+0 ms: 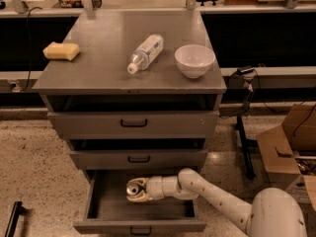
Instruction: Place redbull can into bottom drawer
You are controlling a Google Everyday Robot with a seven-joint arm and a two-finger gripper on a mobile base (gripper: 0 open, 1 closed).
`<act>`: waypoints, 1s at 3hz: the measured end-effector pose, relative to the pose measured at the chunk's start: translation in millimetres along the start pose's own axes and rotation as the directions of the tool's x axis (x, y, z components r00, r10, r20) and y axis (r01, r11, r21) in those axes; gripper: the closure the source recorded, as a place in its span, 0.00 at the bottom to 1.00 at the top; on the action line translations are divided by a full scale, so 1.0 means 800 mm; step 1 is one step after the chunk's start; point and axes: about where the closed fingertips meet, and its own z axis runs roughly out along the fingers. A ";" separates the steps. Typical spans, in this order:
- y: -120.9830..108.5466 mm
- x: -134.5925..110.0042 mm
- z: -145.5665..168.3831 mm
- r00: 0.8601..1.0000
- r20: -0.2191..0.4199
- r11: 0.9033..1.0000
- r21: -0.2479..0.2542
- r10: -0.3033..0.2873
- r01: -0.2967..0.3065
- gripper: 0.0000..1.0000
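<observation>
The bottom drawer (98, 212) of the grey cabinet stands pulled open, its dark handle at the front. My gripper (136, 190) reaches in from the right on a white arm and is inside the drawer, low over its floor. It is shut on the redbull can (132, 188), which is upright with the silver top and pull tab facing the camera. Most of the can's body is hidden by the fingers.
On the cabinet top (98, 58) lie a yellow sponge (61, 51), a clear plastic bottle (146, 52) on its side and a white bowl (194, 60). The two upper drawers (133, 124) are closed. Cardboard boxes (289, 142) and a black stand (243, 127) are at the right.
</observation>
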 end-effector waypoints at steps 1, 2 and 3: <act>0.009 0.055 0.023 0.999 -0.025 0.999 0.012 0.040 -0.040 1.00; 0.020 0.105 0.044 0.994 -0.038 0.994 0.022 0.105 -0.104 1.00; 0.024 0.130 0.055 0.990 -0.025 0.989 0.044 0.139 -0.138 0.81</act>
